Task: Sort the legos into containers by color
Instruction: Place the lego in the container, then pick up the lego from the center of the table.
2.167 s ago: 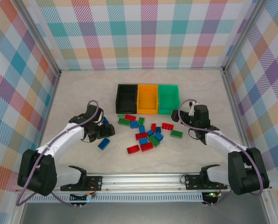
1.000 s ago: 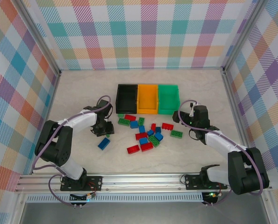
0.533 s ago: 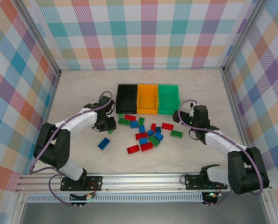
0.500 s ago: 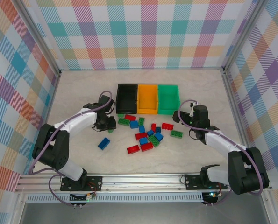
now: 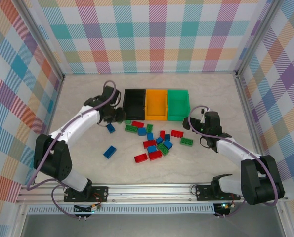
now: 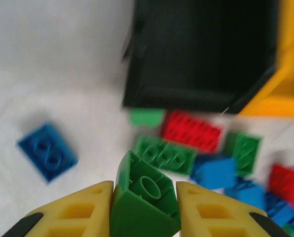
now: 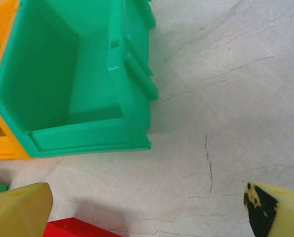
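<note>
Here, left claw (image 6: 144,210) pinches a green lego (image 6: 147,190); right claw (image 7: 147,210) gapes wide, empty.

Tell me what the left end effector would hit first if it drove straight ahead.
Likely the near wall of the black bin: the left end effector, shut on a green brick, points at it over loose bricks. Height is unclear; those may come first.
</note>
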You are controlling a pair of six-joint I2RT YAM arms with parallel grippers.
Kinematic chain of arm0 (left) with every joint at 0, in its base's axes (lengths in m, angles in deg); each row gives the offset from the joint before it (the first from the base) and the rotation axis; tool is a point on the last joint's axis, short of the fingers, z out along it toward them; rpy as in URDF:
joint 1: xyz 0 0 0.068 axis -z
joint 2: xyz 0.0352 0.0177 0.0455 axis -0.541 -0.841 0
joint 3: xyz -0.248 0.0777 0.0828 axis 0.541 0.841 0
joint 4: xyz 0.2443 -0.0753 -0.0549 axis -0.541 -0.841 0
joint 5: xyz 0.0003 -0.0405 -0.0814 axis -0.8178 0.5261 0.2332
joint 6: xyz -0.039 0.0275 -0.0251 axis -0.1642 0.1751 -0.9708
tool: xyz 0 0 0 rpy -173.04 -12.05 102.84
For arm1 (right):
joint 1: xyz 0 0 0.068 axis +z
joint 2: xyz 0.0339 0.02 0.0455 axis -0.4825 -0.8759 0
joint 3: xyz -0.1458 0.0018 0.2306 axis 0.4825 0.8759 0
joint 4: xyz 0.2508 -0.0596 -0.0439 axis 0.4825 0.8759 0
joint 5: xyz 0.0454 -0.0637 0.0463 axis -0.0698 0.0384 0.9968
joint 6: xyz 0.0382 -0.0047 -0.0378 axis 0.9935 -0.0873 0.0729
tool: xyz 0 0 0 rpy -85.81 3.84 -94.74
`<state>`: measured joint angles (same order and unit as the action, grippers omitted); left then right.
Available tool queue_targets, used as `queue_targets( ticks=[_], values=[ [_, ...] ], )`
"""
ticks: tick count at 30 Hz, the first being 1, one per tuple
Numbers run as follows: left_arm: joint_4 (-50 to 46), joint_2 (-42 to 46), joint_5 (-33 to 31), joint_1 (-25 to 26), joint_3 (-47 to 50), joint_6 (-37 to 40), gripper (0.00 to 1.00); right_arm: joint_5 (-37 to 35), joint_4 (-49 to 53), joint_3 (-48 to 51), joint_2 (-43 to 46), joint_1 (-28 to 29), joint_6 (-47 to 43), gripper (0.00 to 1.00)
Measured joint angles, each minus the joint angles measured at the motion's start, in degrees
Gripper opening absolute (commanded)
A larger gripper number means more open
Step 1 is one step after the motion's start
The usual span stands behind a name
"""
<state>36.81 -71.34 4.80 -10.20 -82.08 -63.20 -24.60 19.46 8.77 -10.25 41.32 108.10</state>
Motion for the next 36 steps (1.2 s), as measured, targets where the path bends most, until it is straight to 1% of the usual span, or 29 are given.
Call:
queue_targets(
  ticks=[3, 5, 9, 11, 12, 13, 16, 19, 25, 29, 32, 36],
  values=[
    [0.85, -4.33, 0.61, 0.00, -8.41, 0.24, 0.32, 0.00, 0.04, 0.00, -0.13, 0.00, 0.00, 0.99],
    [1.09, -7.89, 1.03, 0.00, -13.20, 0.46, 0.34, 0.02, 0.04, -0.02, -0.13, 0.00, 0.00, 0.99],
    [1.40, -15.43, 2.73, 0.00, -20.28, 1.18, 0.48, 0.20, 0.15, -0.20, -0.20, 0.00, 0.00, 0.99],
    [1.40, -17.66, 3.37, 0.00, -21.31, 1.18, 0.54, 0.39, 0.17, -0.39, -0.31, 0.00, 0.00, 0.99],
    [1.25, -18.18, 3.61, 0.00, -21.31, 1.07, 0.60, 0.42, 0.15, -0.42, -0.33, 0.00, 0.00, 0.99],
    [1.38, -18.27, 3.69, 0.07, -20.96, 1.09, 0.62, 0.44, 0.15, -0.42, -0.33, 0.04, 0.00, 0.99],
    [2.89, -16.83, 4.04, 0.35, -17.46, 0.57, 0.63, 0.48, 0.17, -0.42, -0.39, 0.28, 0.02, 0.99],
    [3.89, -13.05, 3.98, 1.42, -11.04, 0.37, 0.62, 0.94, 0.17, -0.42, -0.44, 0.42, 0.22, 0.99],
    [5.60, -2.99, 3.13, 6.05, 2.56, 0.92, 0.61, 1.36, 0.17, -0.42, -0.48, 1.03, 0.92, 0.99],
    [6.49, 2.80, 0.48, 8.46, 10.56, 1.36, 0.60, 1.46, 0.15, -0.42, -0.48, 1.55, 1.05, 0.99],
    [7.23, 6.05, -1.53, 8.61, 15.63, 1.29, 0.59, 1.51, 0.24, -0.52, -0.48, 2.10, 0.98, 1.00],
    [7.56, 8.50, -3.10, 8.24, 18.67, 1.31, 0.58, 1.77, 0.90, -1.79, -0.66, 3.34, 0.28, 0.99]
  ],
)
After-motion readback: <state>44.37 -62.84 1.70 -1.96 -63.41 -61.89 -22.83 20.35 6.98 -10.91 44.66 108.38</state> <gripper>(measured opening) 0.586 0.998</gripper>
